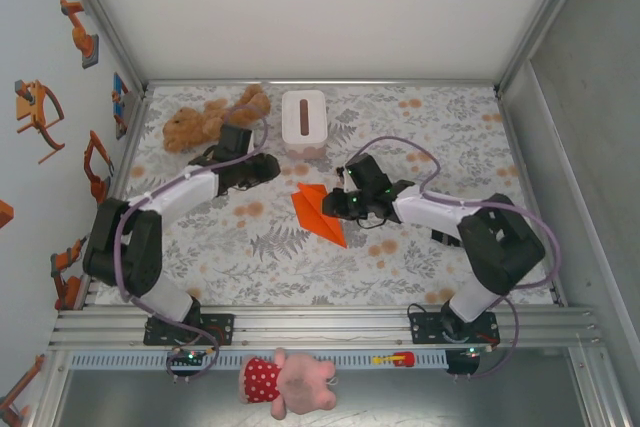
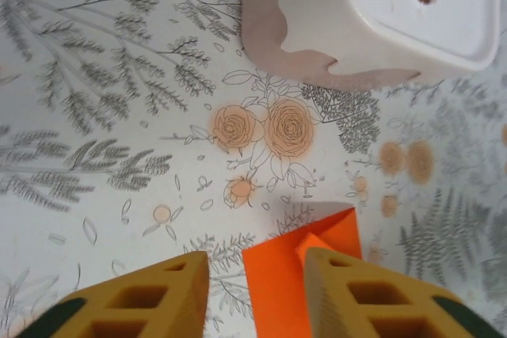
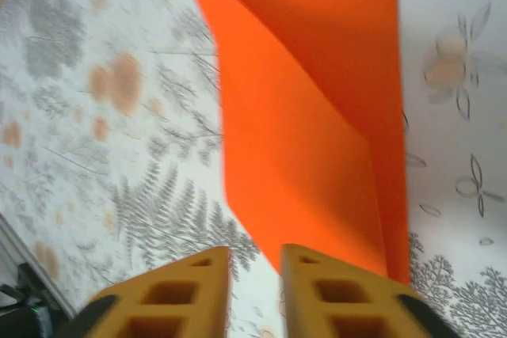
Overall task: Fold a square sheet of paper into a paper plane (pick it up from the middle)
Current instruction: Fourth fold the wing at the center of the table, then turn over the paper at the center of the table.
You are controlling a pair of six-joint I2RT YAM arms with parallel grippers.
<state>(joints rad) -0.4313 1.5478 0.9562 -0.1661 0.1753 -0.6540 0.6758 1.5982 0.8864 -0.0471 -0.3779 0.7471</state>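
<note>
My left end effector (image 2: 255, 265) is apart and my right end effector (image 3: 255, 252) is a little apart; both hold nothing. The paper (image 1: 318, 209) lies folded on the counter (image 1: 240, 247) between them. I should press each fold flat and keep edges lined up.

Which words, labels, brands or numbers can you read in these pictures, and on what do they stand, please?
No text can be read.
The white tissue box is plain, the folded orange paper bears no print, and the wall stickers are pictures without lettering.
Any markings on the base plates are too small to tell.
</note>
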